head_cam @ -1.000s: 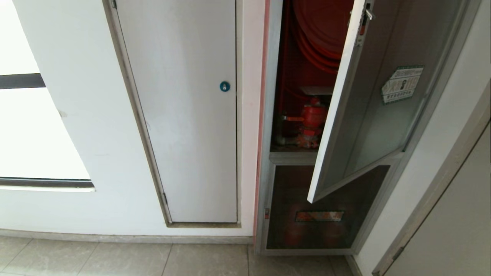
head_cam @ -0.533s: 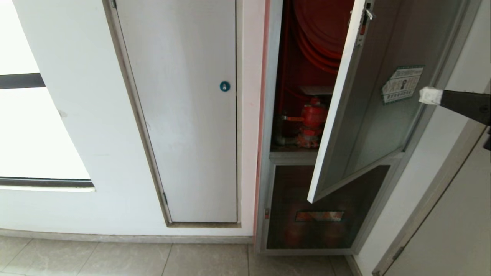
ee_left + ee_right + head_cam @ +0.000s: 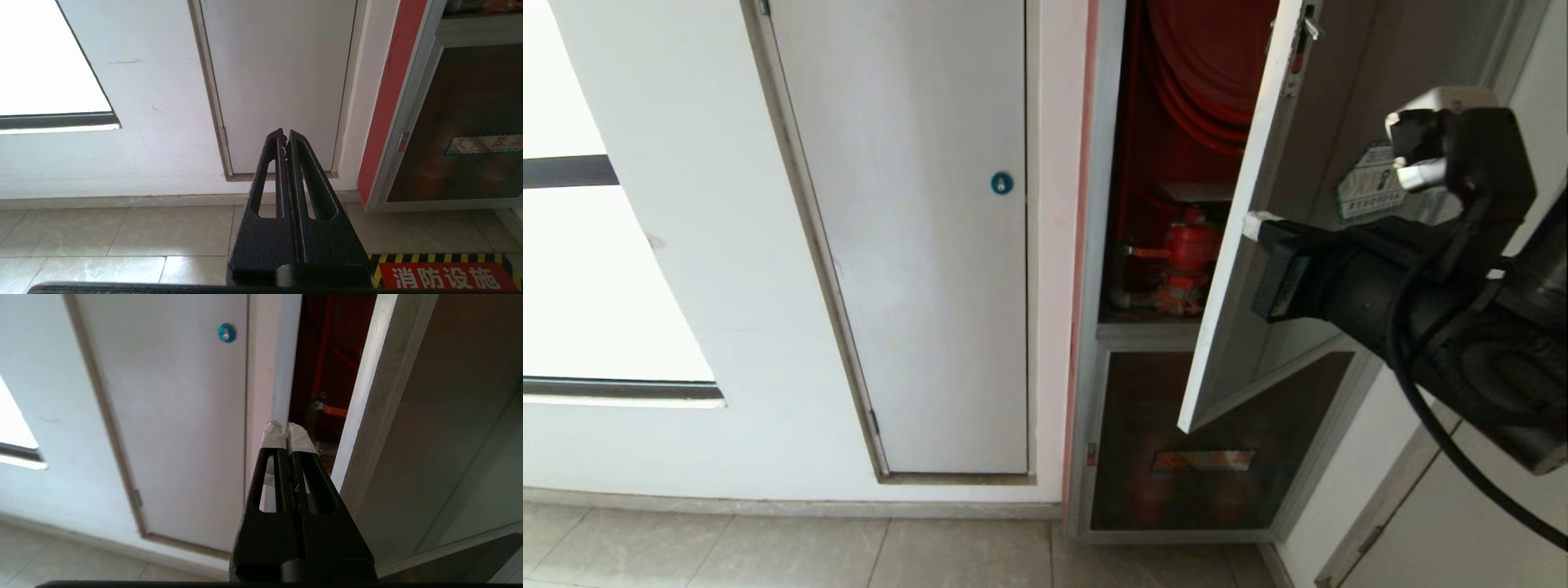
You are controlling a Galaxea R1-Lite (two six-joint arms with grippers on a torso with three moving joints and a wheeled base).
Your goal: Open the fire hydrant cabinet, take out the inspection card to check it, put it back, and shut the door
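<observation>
The fire hydrant cabinet (image 3: 1104, 163) stands ajar, showing its red hose reel (image 3: 1209, 49) and red valve (image 3: 1188, 245). Its door (image 3: 1339, 90), dark glass in a silver frame with a green-bordered sticker (image 3: 1368, 192), is swung partly out. My right gripper (image 3: 1255, 224) is shut, its taped tips level with the door's free edge, in front of the gap. In the right wrist view the right gripper (image 3: 288, 433) points into the opening beside the door (image 3: 429, 416). My left gripper (image 3: 284, 136) is shut and parked low. I cannot make out the inspection card.
A plain white door with a blue lock (image 3: 1001, 184) is left of the cabinet. A shorter dark glass panel (image 3: 1201, 457) sits below the open door. A red floor sign with hazard stripes (image 3: 445, 275) lies before the cabinet. A bright window (image 3: 588, 269) is far left.
My right arm has come in from the right and swung left across the door, its shut tips reaching the door's free edge. The door and left arm have not moved.
</observation>
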